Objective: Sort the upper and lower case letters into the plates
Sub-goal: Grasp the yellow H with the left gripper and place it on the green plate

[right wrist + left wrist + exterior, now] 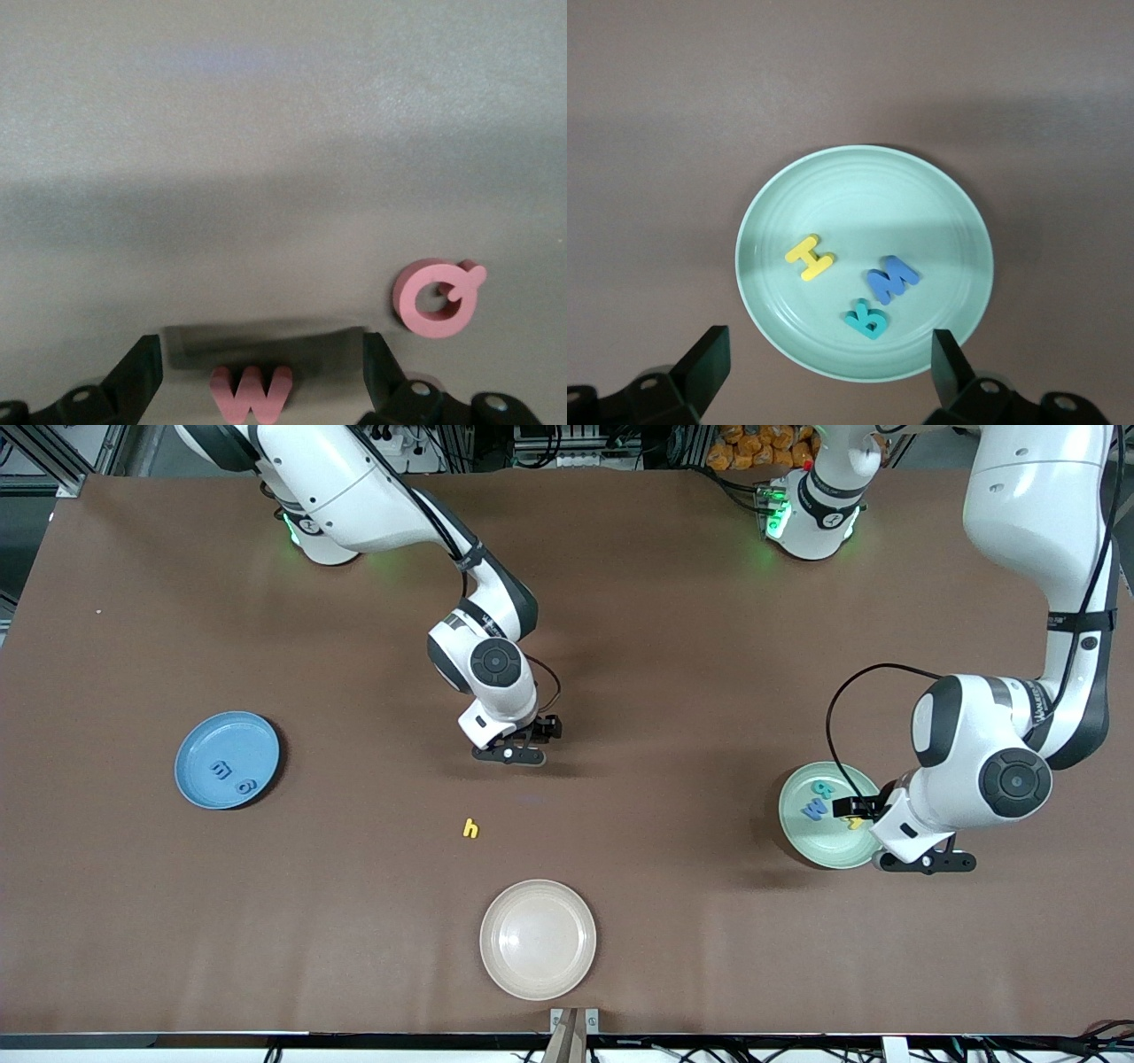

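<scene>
left wrist view: we see a yellow i, blue m and teal letter lying flat in the ridged pale green plate, under our spread, empty left gripper. our right gripper hangs spread over a pink w.

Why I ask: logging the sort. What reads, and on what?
"h": loose yellow piece on the table.
"M": blue piece in the green plate.
"I": yellow piece beside it.
"W": pink piece on table.
"Q": pink ring beside it.
"m": one piece in the blue plate.
Unreadable: its other piece, teal piece, arm label.
</scene>
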`<state>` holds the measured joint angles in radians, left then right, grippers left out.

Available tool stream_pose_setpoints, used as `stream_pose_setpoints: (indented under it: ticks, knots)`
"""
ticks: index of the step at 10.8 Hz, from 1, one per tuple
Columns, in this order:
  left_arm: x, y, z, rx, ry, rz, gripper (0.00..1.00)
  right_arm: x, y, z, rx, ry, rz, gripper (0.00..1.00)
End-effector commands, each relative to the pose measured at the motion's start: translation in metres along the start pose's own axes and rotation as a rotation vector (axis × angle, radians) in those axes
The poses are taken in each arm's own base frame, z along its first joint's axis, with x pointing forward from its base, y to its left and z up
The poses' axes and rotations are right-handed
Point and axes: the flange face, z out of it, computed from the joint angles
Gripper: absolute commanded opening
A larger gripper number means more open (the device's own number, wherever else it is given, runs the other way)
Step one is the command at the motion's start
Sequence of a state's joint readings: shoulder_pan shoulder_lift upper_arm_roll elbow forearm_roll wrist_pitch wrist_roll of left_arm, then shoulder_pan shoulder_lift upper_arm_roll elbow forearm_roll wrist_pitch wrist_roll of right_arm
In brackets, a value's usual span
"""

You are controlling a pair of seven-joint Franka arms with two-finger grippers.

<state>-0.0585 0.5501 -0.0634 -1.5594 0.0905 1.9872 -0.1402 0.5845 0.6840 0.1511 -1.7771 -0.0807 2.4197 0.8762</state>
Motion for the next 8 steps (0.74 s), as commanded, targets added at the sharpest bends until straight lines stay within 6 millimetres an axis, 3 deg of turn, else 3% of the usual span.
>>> stream_pose_setpoints:
  ticks: [1,5,6,7,8]
  knots:
    - [-0.011,0.002,-0.018,-0.008,-0.023,-0.009,1.0,-0.017,-0.004,-0.006,-0.002,-0.006,0.029,1.0]
    - [-0.017,0.003,-0.032,-0.008,-0.032,-0.01,1.0,-0.023,-0.008,-0.005,-0.003,-0.006,0.02,1.0]
    - [-0.019,0.011,-0.035,-0.012,-0.031,-0.001,1.0,-0.023,-0.008,-0.005,-0.003,-0.006,0.02,1.0]
    - [-0.02,0.022,-0.04,-0.016,-0.023,0.013,1.0,-0.022,-0.008,-0.006,-0.003,-0.001,0.016,0.55]
    - [-0.023,0.036,-0.047,-0.027,-0.014,0.031,1.0,-0.022,-0.008,-0.005,0.0,0.0,0.018,0.01]
